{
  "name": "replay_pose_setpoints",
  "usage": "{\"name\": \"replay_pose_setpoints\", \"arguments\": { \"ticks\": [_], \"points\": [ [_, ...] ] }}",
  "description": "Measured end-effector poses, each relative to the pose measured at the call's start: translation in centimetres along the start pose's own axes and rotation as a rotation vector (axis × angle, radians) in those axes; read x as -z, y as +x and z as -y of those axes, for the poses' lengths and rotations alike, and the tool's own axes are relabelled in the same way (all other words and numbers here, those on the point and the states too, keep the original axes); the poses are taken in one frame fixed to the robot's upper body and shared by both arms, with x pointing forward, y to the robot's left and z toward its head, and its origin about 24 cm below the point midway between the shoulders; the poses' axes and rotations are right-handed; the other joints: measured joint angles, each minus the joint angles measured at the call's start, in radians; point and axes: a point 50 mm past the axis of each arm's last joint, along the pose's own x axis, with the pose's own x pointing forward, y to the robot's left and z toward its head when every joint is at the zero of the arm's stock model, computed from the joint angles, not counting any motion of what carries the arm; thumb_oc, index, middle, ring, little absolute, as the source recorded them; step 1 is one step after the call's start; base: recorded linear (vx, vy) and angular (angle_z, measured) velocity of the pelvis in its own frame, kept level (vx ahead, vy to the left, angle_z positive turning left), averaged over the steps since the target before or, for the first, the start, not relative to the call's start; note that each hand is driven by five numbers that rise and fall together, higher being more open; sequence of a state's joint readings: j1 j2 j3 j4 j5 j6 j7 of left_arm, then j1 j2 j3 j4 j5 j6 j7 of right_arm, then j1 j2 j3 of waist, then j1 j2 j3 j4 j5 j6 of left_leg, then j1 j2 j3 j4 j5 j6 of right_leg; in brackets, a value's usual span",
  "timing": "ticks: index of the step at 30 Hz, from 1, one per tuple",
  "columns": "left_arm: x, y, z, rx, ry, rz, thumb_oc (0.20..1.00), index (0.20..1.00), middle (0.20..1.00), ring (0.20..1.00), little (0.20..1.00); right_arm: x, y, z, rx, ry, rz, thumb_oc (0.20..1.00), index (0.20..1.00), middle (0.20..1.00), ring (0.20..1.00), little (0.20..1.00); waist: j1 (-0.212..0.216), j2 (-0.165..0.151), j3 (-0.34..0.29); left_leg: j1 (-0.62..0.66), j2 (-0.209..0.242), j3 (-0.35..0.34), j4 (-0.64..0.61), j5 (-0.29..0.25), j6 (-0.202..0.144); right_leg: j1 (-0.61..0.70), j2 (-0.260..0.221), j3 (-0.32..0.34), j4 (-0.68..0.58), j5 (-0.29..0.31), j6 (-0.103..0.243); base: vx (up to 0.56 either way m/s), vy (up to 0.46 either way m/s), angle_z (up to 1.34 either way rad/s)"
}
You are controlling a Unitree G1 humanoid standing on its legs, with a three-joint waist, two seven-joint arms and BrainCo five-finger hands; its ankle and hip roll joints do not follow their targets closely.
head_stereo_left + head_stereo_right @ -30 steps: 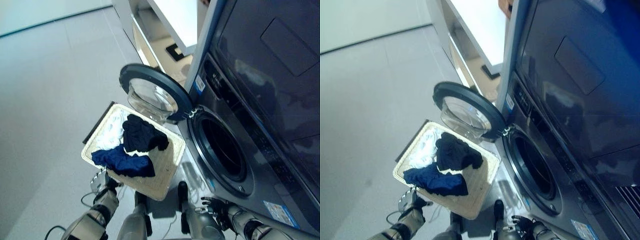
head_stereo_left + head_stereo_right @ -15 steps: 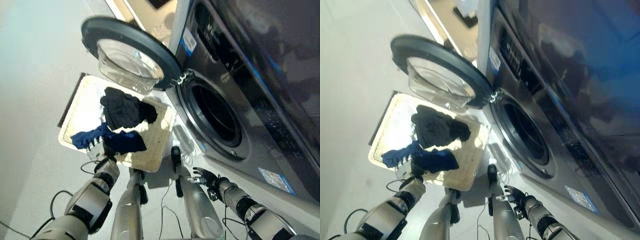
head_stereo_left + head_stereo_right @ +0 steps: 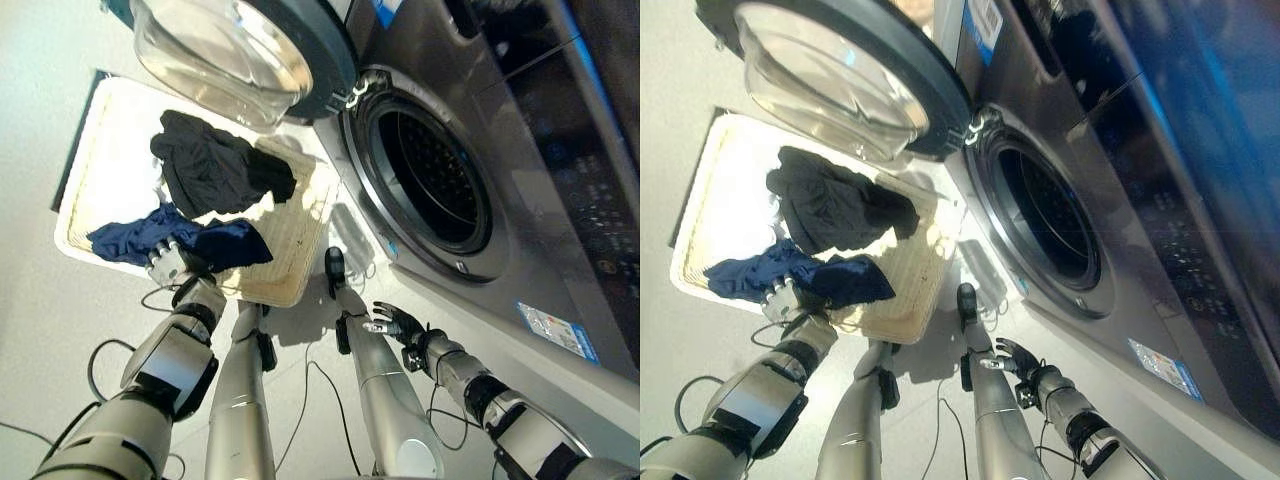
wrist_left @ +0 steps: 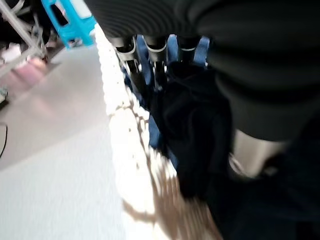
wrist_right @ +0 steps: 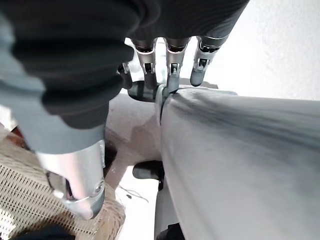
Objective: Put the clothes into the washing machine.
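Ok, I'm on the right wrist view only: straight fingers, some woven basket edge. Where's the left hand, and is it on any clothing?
Observer: The left hand is at the near edge of the basket, its fingers on the dark blue garment.
Operator: Has it closed on the cloth?
Observer: I cannot tell; in its own wrist view the fingers reach into dark cloth, tips hidden.
Operator: Anything else in the basket?
Observer: A black garment lies beyond the blue one.
Operator: Washer door?
Observer: The door is swung open above the basket; the drum looks empty.
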State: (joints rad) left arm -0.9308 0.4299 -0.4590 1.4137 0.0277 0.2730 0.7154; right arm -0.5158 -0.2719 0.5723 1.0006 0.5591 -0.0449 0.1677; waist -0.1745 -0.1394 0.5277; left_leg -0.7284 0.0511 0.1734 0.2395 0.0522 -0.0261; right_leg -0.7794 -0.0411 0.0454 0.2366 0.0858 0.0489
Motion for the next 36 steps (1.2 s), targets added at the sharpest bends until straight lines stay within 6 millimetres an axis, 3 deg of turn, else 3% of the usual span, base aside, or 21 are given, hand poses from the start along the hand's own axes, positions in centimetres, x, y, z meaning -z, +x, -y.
{"name": "replay_pose_setpoints", "arguments": {
  "ticks": [5,8,12,15,20,22,24,27,28,29,31,36],
  "points": [
    [-0.3,2.1,-2.4,0.076,-0.255,-0.051,0.200,0.200,0.200,0.200,0.200,-0.7,-0.1,0.1,-0.011,-0.017,0.028,1.000,1.000,1.000,1.000,1.000,-0.002,-0.002,-0.001,-0.008,-0.005,-0.018,-0.007,0.001,0.000,0.001,0.004,0.001,-0.024,0.013,-0.001,-0.04,-0.015,-0.02],
    [-0.9,2.0,-2.1,0.158,-0.411,-0.016,0.200,0.200,0.200,0.200,0.200,-1.1,-0.1,-0.1,-0.018,-0.021,0.042,1.000,1.000,1.000,1.000,1.000,-0.001,-0.005,-0.003,-0.003,-0.008,-0.027,-0.014,0.008,0.005,0.011,0.003,0.000,-0.034,0.025,-0.008,-0.05,-0.046,0.07],
    [-3.0,-0.3,0.7,0.334,-0.672,0.069,0.200,0.200,0.200,0.200,0.200,-1.8,0.1,-0.8,-0.039,-0.024,0.075,1.000,1.000,1.000,1.000,1.000,0.003,-0.011,-0.003,0.063,-0.012,-0.049,-0.038,0.013,0.006,0.086,-0.001,-0.020,-0.052,0.024,-0.007,-0.07,-0.104,0.12],
    [-3.8,-2.9,3.0,0.415,-0.734,0.124,0.200,0.200,0.200,0.200,0.200,-1.9,0.0,-0.9,-0.029,-0.025,0.094,1.000,1.000,1.000,1.000,1.000,0.015,-0.012,-0.005,0.141,-0.013,-0.067,-0.064,0.020,-0.002,0.162,-0.001,-0.038,-0.057,0.014,-0.007,-0.06,-0.101,0.16],
    [-2.9,-4.5,4.2,0.417,-0.787,0.142,0.200,0.200,0.200,0.200,0.200,-2.5,-0.4,-0.5,0.012,0.017,0.161,1.000,1.000,1.000,1.000,1.000,0.055,-0.011,-0.006,0.259,-0.007,-0.095,-0.158,0.066,-0.031,0.258,0.005,-0.068,-0.072,-0.008,-0.015,-0.04,-0.081,0.14],
    [-1.0,-5.2,5.1,0.417,-0.790,0.109,0.200,0.200,0.200,0.200,0.200,-1.9,-0.7,-0.3,0.034,0.045,0.176,1.000,1.000,1.000,1.000,1.000,0.079,-0.005,-0.006,0.320,0.003,-0.109,-0.201,0.086,-0.040,0.320,0.014,-0.089,-0.099,-0.005,-0.023,-0.06,-0.073,0.19],
    [0.0,-6.3,5.6,0.440,-0.829,0.104,0.200,0.200,0.200,0.200,0.200,-1.9,-1.4,0.0,0.054,0.068,0.208,1.000,1.000,1.000,1.000,1.000,0.108,0.013,-0.004,0.375,0.006,-0.123,-0.239,0.102,-0.045,0.376,0.017,-0.107,-0.123,0.000,-0.030,-0.03,-0.055,0.21],
    [2.2,-8.1,7.0,0.488,-0.824,0.074,0.200,0.200,0.200,0.200,0.200,-1.7,-2.1,0.3,0.071,0.077,0.242,1.000,1.000,1.000,1.000,1.000,0.131,0.058,-0.006,0.439,0.008,-0.149,-0.264,0.109,-0.046,0.461,0.019,-0.139,-0.162,-0.002,-0.031,-0.01,-0.045,0.30],
    [3.1,-9.1,7.3,0.512,-0.838,0.067,0.200,0.200,0.200,0.200,0.200,-2.5,-2.6,0.5,0.080,0.087,0.290,1.000,1.000,1.000,1.000,1.000,0.145,0.083,-0.009,0.462,0.009,-0.156,-0.276,0.110,-0.047,0.489,0.019,-0.148,-0.175,-0.001,-0.031,-0.01,-0.031,0.14],
    [3.1,-9.1,7.3,0.512,-0.838,0.067,0.200,0.200,0.200,0.200,0.200,-2.5,-2.6,0.5,0.080,0.087,0.290,1.000,1.000,1.000,1.000,1.000,0.145,0.083,-0.009,0.462,0.009,-0.156,-0.276,0.110,-0.047,0.489,0.019,-0.148,-0.175,-0.001,-0.031,0.01,-0.026,0.21],
    [4.5,-10.9,7.7,0.598,-0.879,0.084,0.200,0.200,0.200,0.200,0.200,-3.3,-3.5,0.1,0.064,0.092,0.361,1.000,1.000,1.000,1.000,1.000,0.167,0.132,-0.030,0.493,0.010,-0.163,-0.295,0.114,-0.048,0.535,0.018,-0.169,-0.200,-0.003,-0.032,0.02,-0.019,0.31],
    [4.7,-12.2,7.6,0.838,-0.909,0.187,0.200,0.200,0.200,0.200,0.200,-4.6,-3.7,-0.2,0.030,0.006,0.398,1.000,1.000,1.000,1.000,1.000,0.177,0.178,-0.053,0.534,0.012,-0.170,-0.321,0.124,-0.044,0.605,0.009,-0.217,-0.241,-0.003,-0.030,0.03,0.001,0.25]
  ]
}}
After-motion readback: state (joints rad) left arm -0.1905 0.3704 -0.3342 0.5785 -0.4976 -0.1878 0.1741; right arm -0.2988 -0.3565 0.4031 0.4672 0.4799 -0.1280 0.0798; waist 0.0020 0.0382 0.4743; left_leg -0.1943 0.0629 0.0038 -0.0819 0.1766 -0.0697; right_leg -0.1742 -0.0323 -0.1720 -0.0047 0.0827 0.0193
